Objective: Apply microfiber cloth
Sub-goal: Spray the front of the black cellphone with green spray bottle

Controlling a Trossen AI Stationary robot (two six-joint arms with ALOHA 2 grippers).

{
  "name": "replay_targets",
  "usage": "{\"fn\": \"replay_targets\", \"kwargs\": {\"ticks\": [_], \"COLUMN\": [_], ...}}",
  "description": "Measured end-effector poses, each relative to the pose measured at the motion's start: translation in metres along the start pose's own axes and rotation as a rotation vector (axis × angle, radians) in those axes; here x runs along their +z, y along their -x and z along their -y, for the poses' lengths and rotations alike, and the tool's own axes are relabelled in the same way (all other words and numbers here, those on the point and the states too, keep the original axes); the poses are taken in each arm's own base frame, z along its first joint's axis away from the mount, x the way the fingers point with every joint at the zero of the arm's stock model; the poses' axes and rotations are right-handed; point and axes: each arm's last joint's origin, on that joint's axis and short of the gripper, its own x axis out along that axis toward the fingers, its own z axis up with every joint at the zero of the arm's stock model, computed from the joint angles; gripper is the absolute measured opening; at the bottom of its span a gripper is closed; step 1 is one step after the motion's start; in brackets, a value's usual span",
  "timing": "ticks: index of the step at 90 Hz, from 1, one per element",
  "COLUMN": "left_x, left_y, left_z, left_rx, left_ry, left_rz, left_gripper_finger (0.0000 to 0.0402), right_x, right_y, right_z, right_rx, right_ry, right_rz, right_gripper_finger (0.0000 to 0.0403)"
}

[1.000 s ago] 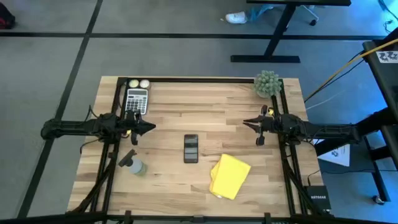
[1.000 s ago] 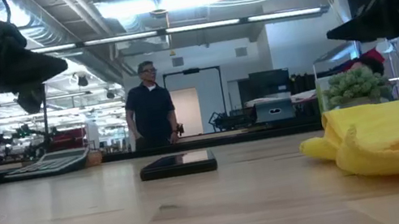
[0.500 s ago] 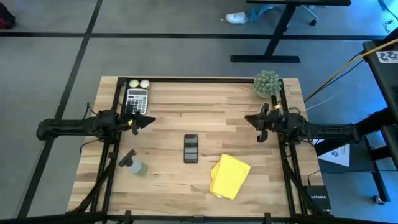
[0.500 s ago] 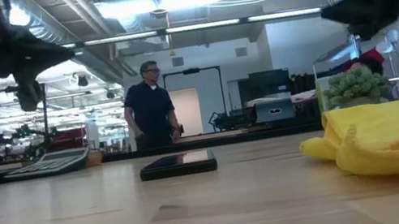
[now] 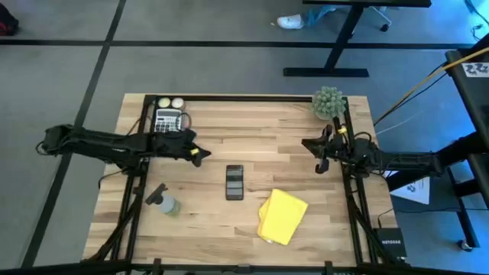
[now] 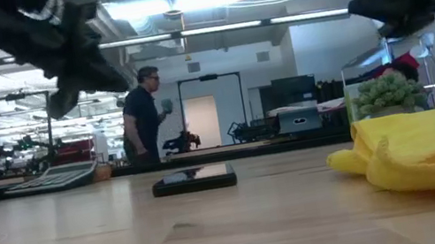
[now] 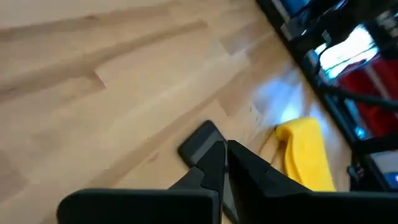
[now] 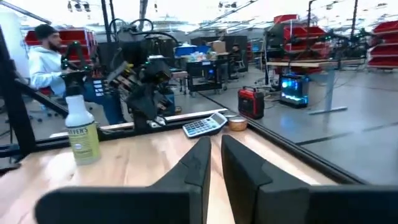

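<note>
Near table's front edge, microfiber cloth [image 5: 282, 217] lies untouched

The microfiber cloth [image 5: 282, 216] is bright yellow and soft — loosely folded into a rough, tilted rectangle rather than spread flat. It lies on the wooden table [image 5: 252, 126] toward the right of its near edge, untouched. From the low view it shows as a thick, rounded fold — its layers [image 6: 430, 154] bunched and raised off the wood.
</note>
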Motion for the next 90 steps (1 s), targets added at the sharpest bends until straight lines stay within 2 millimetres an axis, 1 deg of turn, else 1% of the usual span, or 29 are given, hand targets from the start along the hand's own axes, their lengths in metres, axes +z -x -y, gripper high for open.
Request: {"fn": "replay_targets", "kwargs": {"ticks": [9, 21, 30, 37, 44, 56, 73, 81, 90], "left_x": [-0.002, -0.012, -0.020, -0.024, -0.025, -0.024, -0.024, -0.028, -0.036], "left_y": [-0.014, -0.036, -0.050, -0.058, -0.061, -0.063, -0.063, -0.063, -0.067], "left_z": [0.001, -0.002, -0.003, -0.004, -0.006, -0.007, -0.008, -0.008, -0.007], "left_rx": [0.037, 0.056, 0.058, 0.066, 0.059, 0.058, 0.062, 0.065, 0.070], "left_ry": [0.011, 0.048, 0.058, 0.054, 0.066, 0.087, 0.089, 0.091, 0.103], "left_rz": [-0.029, -0.090, -0.119, -0.137, -0.149, -0.152, -0.153, -0.164, -0.188], "left_gripper_finger": [0.0000, 0.0000, 0.0000, 0.0000, 0.0007, 0.0040, 0.0104, 0.0133, 0.0159], "right_x": [-0.002, -0.010, -0.005, -0.002, -0.003, -0.012, -0.029, -0.038, -0.047], "right_y": [-0.002, -0.011, -0.024, -0.037, -0.050, -0.072, -0.106, -0.124, -0.144], "right_z": [-0.001, -0.003, -0.007, -0.011, -0.015, -0.020, -0.028, -0.034, -0.046], "right_rx": [0.012, 0.040, 0.087, 0.140, 0.171, 0.229, 0.300, 0.349, 0.365], "right_ry": [0.026, 0.021, 0.034, 0.056, 0.056, 0.057, 0.061, 0.043, 0.059], "right_rz": [-0.026, -0.156, -0.239, -0.306, -0.394, -0.534, -0.674, -0.733, -0.780], "right_gripper_finger": [0.0024, 0.0016, 0.0005, 0.0002, 0.0006, 0.0026, 0.0070, 0.0085, 0.0091]}}
